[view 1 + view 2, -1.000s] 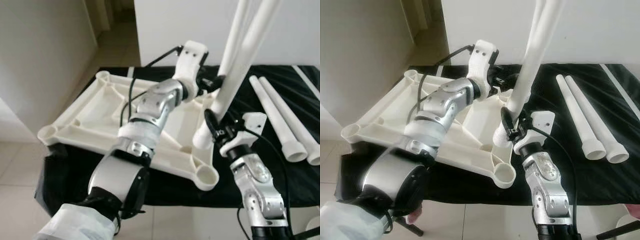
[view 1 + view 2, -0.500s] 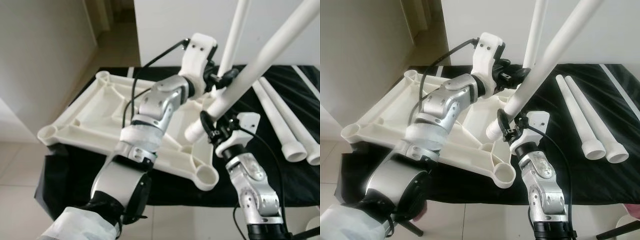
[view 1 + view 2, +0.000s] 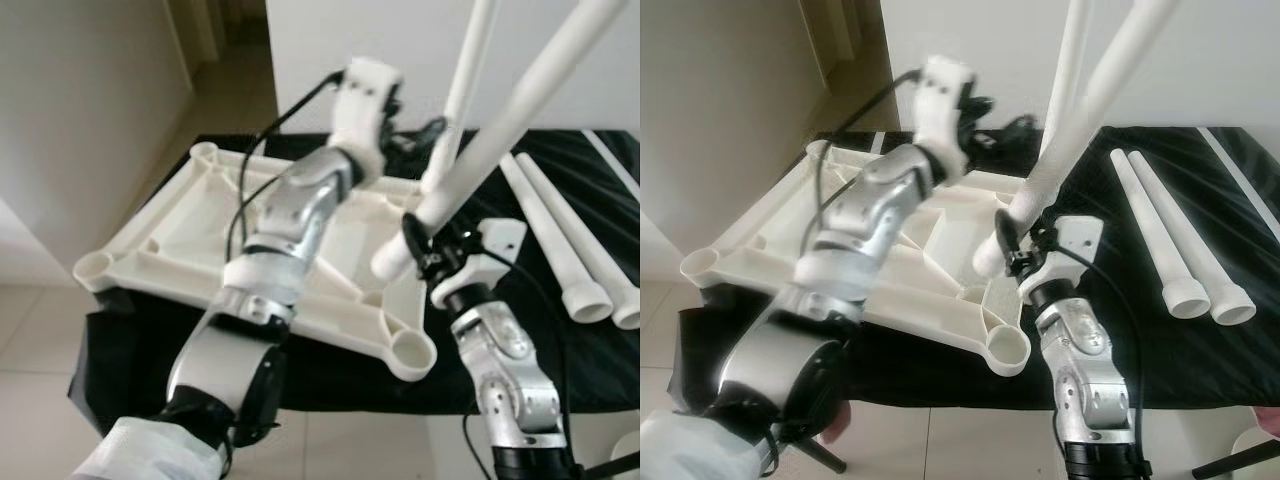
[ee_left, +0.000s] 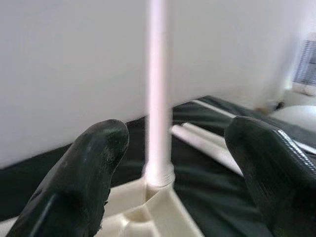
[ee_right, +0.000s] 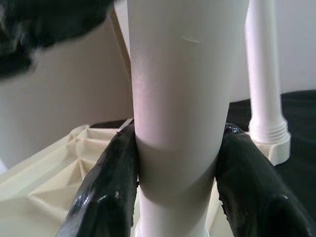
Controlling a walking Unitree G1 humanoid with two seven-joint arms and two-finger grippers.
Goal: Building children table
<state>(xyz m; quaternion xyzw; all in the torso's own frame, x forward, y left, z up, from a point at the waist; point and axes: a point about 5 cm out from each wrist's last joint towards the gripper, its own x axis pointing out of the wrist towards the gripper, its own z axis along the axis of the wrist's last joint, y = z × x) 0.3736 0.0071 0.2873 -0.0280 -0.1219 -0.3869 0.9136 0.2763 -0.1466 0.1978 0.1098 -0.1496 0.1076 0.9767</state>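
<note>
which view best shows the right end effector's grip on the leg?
Right wrist view: both fingers press the sides of the held leg. The eye views show the right end effector near that leg's lower end, contact partly hidden.

Cream tabletop (image 3: 180, 240): laid upside down. One white leg (image 3: 462, 90) fitted upright; one leg (image 3: 500, 130) held tilted; two legs (image 3: 560, 240) laid flat beside.

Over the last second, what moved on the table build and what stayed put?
The left gripper has drawn back toward the robot's left, away from the installed leg; its fingers are open on either side of that leg. The right gripper swung its held leg over to a slant, the grip unchanged. The upturned tabletop and two spare legs stayed put.
</note>
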